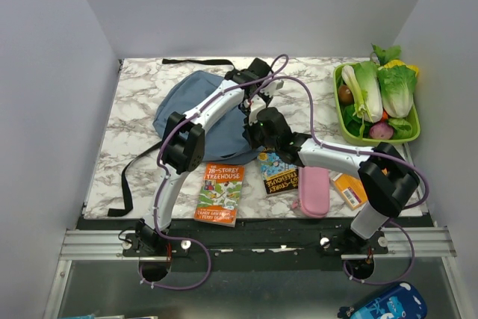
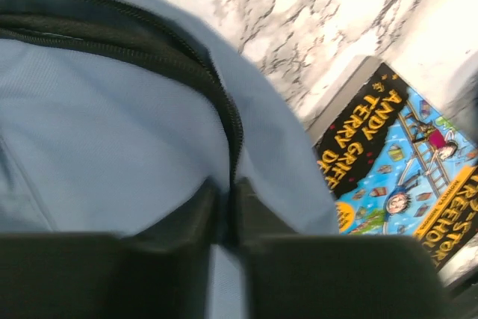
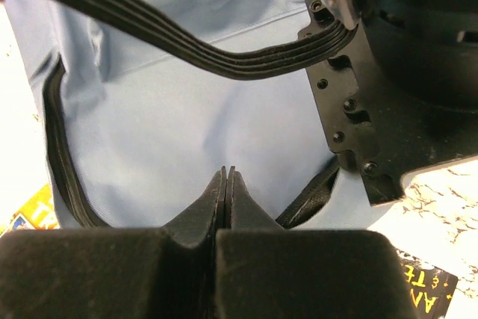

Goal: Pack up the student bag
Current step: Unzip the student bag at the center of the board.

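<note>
The bag [image 1: 179, 95] lies flat on the counter [image 1: 127, 117], in its far middle part. My left claw [image 2: 224, 203] is at the right side of the bag, and its two fingers close on the black zipper [image 2: 112, 35]. My right claw [image 3: 226, 178] is pressed together with nothing between, and it hangs over the blue cloth, close to the left one.

I judge that the step is to open the mouth of the bag. To do it well, I should hold the cloth and not the zipper teeth. I should lift slowly and watch that the whole bag does not rise with it. The right claw can press the lower side down.

The orange book [image 1: 222, 193], the dark book [image 1: 278, 175] and the pink pencil case [image 1: 314, 190] lie near, on the near side of the bag, so the opening should face them.
</note>
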You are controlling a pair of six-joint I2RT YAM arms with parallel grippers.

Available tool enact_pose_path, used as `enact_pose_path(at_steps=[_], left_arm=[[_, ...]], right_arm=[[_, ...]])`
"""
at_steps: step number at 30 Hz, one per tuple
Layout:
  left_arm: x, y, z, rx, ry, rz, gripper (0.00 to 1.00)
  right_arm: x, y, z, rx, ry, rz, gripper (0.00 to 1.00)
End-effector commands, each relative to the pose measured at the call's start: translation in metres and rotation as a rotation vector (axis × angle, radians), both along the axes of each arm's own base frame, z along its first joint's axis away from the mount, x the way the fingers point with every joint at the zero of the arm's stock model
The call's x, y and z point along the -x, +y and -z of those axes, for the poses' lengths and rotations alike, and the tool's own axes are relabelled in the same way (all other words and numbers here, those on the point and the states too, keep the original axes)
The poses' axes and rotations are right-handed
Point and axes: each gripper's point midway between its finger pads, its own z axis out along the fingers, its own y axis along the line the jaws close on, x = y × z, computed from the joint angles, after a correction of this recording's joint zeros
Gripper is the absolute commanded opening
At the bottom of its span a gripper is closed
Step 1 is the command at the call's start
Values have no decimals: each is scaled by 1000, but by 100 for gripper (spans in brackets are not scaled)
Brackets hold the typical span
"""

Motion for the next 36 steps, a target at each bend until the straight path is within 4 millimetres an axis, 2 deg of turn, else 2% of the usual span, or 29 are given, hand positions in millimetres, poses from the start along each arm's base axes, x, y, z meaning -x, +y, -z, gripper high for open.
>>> enact_pose_path(at_steps=[1,10,11,13,14,19,23,31,36], left_arm=[[0,-10,3,6,5,20,0],[-7,-25,-7,70,4,12,0],[-12,-29,-15,91,-13,5,0],[-16,-36,-14,121,5,-24,0],[-22,-41,-23,148,-13,-33,0],[-44,-50,-28,232,-30,-110,0],[-59,-51,-33,297,-33,-181,0],[-95,-54,-61,410,-123,-242,0],[-101,-54,-68,448,-125,-260,0]], right_arm=[[-13,12,-28,-75,-73,5,1],[-17,17,-29,-72,-77,0,1],[-18,18,-27,-69,-72,-5,1],[-18,22,-28,-70,-68,-14,1],[-19,24,-29,-74,-64,-18,1],[-13,30,-24,-69,-50,-37,1],[-5,35,-15,-65,-22,-56,1],[19,48,-9,-63,21,-107,1],[44,62,0,-84,80,-183,1]])
